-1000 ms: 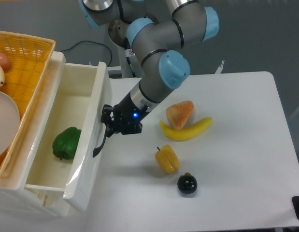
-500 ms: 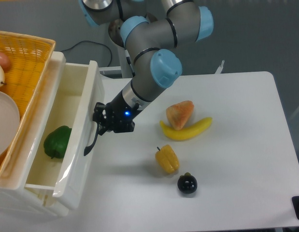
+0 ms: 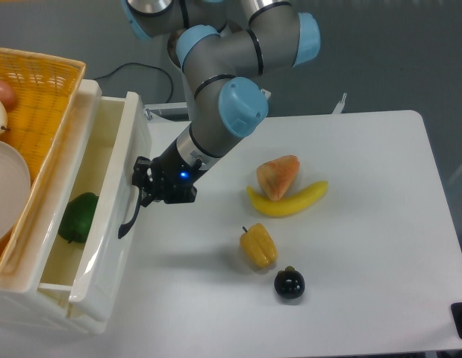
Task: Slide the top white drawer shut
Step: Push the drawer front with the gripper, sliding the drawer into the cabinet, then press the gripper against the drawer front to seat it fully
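Mid-push: gripper (image 3: 145,186), grip state unclear, presses the drawer (image 3: 104,224) front by its handle (image 3: 129,216), drawer to its left part-open, next push further left.

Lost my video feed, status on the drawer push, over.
Gripper against the black handle, jaw state unclear. Top white drawer partly open, green pepper inside. Nothing blocking.
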### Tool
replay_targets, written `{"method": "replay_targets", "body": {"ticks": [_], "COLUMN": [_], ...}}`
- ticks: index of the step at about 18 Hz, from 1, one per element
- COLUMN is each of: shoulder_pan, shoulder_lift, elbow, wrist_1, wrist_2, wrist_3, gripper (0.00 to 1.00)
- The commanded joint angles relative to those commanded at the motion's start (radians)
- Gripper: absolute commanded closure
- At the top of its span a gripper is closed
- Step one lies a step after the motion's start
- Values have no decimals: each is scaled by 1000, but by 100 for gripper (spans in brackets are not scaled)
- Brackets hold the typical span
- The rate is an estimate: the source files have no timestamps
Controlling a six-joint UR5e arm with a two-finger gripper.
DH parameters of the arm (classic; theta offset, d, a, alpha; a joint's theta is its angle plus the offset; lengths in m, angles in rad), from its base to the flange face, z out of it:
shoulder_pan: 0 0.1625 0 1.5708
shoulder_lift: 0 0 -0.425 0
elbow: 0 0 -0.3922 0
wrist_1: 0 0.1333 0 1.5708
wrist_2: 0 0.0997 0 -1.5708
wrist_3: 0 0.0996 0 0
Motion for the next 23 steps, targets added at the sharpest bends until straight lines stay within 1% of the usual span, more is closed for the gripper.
{"method": "replay_targets", "body": {"ticks": [6,23], "shoulder_pan": [-14,-60], "shoulder_lift": [23,25], "elbow": [-23,-25], "wrist_1": [2,5], "wrist_2": [-2,-11], "wrist_3": [0,-20], "gripper": [89,88]}}
